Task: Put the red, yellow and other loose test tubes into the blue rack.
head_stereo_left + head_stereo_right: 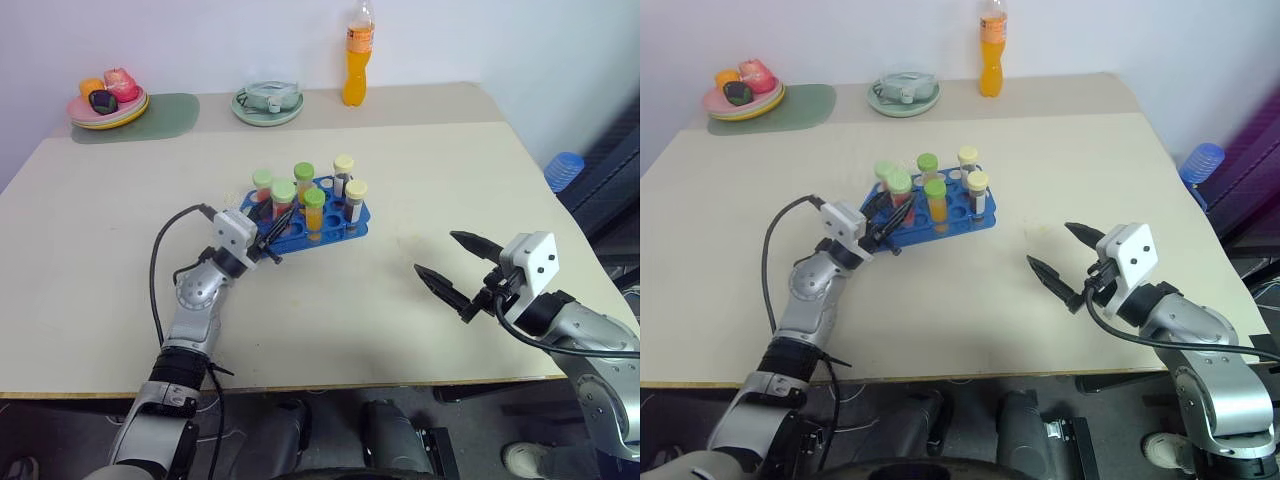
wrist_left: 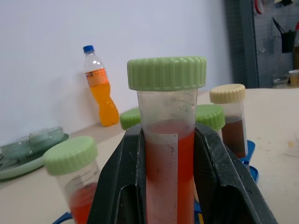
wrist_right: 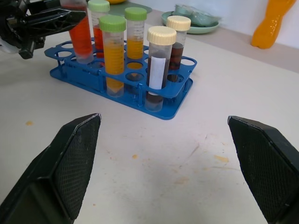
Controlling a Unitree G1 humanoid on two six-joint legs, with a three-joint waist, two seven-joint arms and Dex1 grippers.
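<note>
Plastic, matt black rubbery pads and a scuffed tabletop were what you had in front of you.
You saw the blue rack [image 3: 122, 77] in smooth, slightly glossy plastic, the red tube [image 2: 168, 154] in clear, faintly frosted plastic under a ribbed matt green cap [image 2: 167, 73], the right gripper [image 3: 168, 163] fingers [image 3: 77, 161] faced with fine cross-hatched matt black, and the table [image 1: 420, 180] matt beige, lightly stained.

Blue rack [image 3: 163, 100], green-capped red tube [image 2: 168, 140]
</note>
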